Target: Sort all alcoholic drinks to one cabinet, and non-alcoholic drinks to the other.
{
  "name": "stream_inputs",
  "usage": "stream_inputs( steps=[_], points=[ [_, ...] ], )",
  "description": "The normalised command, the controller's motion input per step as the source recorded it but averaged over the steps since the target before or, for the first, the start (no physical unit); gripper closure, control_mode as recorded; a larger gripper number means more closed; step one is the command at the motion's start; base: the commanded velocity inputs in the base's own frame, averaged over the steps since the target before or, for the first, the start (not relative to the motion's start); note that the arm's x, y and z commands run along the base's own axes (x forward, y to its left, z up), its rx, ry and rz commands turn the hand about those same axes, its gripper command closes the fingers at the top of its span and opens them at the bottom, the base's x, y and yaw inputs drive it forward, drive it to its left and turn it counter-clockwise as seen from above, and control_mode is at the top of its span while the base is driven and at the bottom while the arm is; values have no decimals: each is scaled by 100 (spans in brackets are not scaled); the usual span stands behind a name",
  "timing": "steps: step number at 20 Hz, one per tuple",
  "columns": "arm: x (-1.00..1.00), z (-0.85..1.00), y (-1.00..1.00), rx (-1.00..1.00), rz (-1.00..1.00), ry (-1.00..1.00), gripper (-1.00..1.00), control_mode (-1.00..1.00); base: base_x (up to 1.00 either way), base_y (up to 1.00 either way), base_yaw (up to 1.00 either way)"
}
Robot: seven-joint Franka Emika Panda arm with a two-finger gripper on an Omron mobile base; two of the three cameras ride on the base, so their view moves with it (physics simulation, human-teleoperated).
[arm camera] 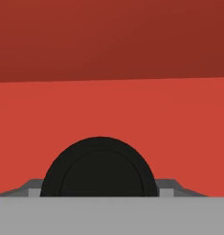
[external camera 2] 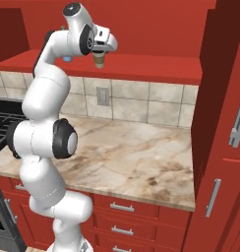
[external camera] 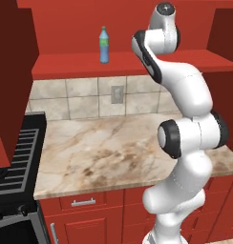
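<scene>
Up high, gripper [external camera 2: 99, 55] clamped on paper cup [external camera 2: 99, 60], above cabinet shelf [external camera 2: 141, 69].

blue plastic bottle [external camera: 104, 45]: 1 | paper cup [external camera 2: 99, 59]: 1

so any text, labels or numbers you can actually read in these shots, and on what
None can be read.
blue plastic bottle on the red shelf: green label, print too small to read.
paper cup in the tool: tan side, no lettering seen; its dark lid is plain.
wall outlet: unmarked.
</scene>
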Motion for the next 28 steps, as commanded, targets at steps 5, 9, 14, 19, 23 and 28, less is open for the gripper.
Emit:
stream_inputs(
  steps=[5, 9, 14, 19, 23, 28],
  points=[
    [46, 0, 0, 0, 0, 0, 100, -100, 0, 0, 0],
    [47, 0, 0, 0, 0, 0, 100, -100, 0, 0, 0],
    [37, -1, 0, 0, 0, 0, -100, -100, 0, 0, 0],
    [32, 0, 0, 0, 0, 0, -100, -100, 0, 0, 0],
    [32, 0, 0, 0, 0, 0, -100, -100, 0, 0, 0],
    [29, 0, 0, 0, 0, 0, -100, -100, 0, 0, 0]
  ],
)
